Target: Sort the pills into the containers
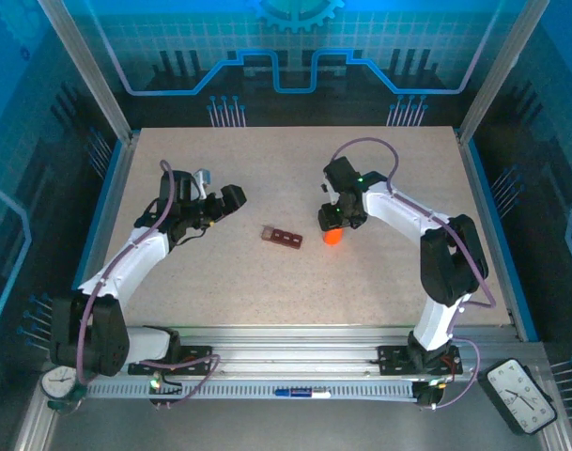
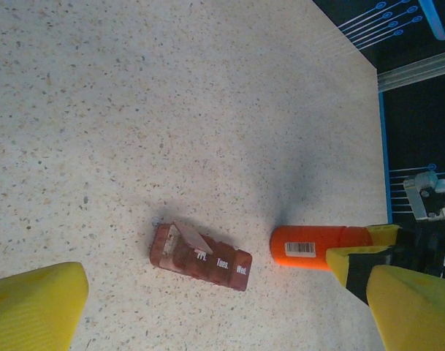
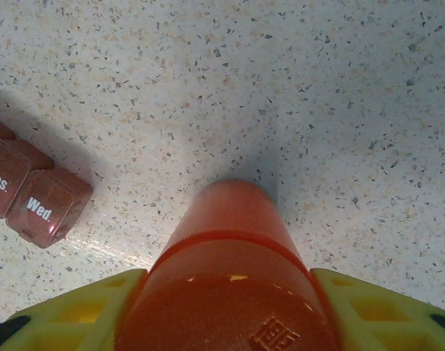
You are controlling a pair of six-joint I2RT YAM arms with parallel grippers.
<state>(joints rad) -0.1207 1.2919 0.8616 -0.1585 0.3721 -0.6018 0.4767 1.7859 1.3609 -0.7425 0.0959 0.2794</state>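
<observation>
Here, your right gripper [image 1: 332,220] pinched the orange bottle [image 3: 229,234] near the table's [image 1: 389,282] middle, the pill strip [image 1: 282,237] lay just to its left with its long axis pointing almost at the bottle, and your left gripper [image 1: 222,199], fingers [image 2: 32,303] spread wide, hung farther off.

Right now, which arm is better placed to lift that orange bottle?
Right: the right gripper clasps the orange bottle between its yellow fingers; the left gripper hangs open, well apart from it.
</observation>
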